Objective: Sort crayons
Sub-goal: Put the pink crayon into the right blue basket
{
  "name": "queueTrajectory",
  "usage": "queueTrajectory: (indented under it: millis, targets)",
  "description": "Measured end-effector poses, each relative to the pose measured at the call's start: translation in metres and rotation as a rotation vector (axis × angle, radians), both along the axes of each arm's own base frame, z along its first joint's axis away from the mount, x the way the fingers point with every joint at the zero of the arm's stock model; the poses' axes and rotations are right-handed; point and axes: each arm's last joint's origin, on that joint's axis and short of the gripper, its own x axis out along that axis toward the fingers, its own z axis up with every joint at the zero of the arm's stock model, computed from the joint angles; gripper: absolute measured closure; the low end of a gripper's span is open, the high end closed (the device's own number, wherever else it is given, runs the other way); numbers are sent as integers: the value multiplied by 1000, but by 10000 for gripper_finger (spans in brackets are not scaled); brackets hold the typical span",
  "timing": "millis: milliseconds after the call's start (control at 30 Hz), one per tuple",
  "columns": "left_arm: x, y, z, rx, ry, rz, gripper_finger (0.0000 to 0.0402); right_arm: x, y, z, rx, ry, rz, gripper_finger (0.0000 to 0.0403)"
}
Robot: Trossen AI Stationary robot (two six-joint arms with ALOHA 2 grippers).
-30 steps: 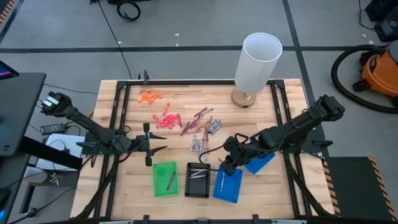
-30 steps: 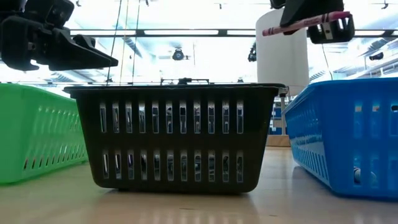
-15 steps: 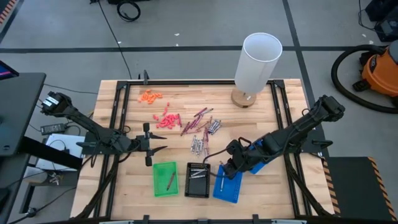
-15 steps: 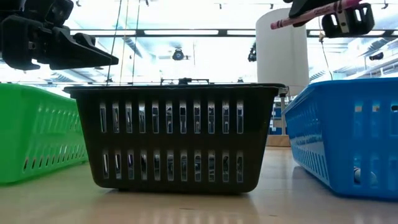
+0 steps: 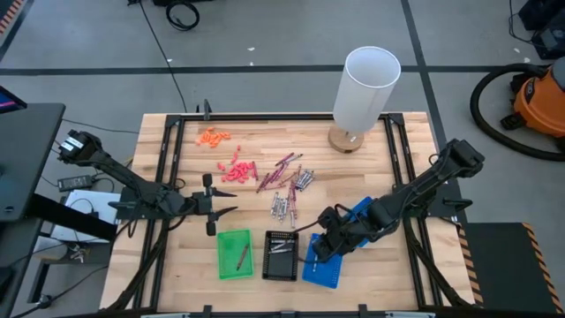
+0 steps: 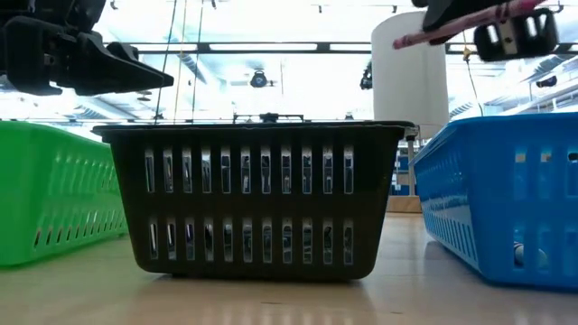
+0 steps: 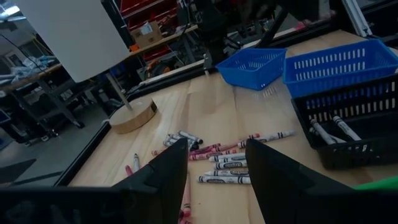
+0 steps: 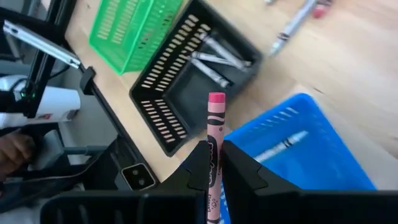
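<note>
My right gripper [image 5: 320, 249] hangs over the near blue tray [image 5: 328, 270], shut on a maroon-pink crayon [image 8: 215, 124] that also shows high up in the low view [image 6: 456, 25]. Loose maroon crayons [image 5: 281, 172] and grey crayons [image 5: 284, 206] lie flat on the table's middle. A few grey crayons lie in the black tray [image 5: 281, 255], one crayon in the green tray [image 5: 234, 254], and one in the blue tray. My left gripper [image 5: 225, 202] waits open at the table's left, above the table, touching nothing. My right gripper pinches the crayon's wrapped shaft [image 8: 214, 146] between its two fingers, slanting down from the table's right. The crayon runs along the fingers and sticks out past their tips, pink end [image 8: 216, 98] foremost. It is lifted clear, slightly tilted in the low view.
A tall white cylinder [image 5: 365, 88] on a round wooden base stands at the far right. Orange bits [image 5: 213, 136] and coral-pink bits [image 5: 237, 170] lie far left. A second blue tray [image 5: 366, 225] sits under the right arm. A black frame runs along the table's edges.
My right gripper has carried the crayon toward the table's near edge and slightly down, from beside the black tray's far corner to above the near blue tray, staying shut.
</note>
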Motion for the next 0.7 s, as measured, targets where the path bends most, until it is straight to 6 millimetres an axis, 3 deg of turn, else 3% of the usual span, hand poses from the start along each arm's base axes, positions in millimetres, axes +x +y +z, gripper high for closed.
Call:
queueTrajectory:
  millis: [333, 567, 700]
  targets:
    - [0, 0, 1, 11, -11, -2, 228, 38, -4, -13, -8, -162, 102, 368]
    - [0, 0, 1, 13, -5, -3, 228, 33, -8, -13, 7, -101, 100, 368]
    - [0, 0, 1, 13, -4, -3, 228, 23, -13, -17, -10, 16, 62, 368]
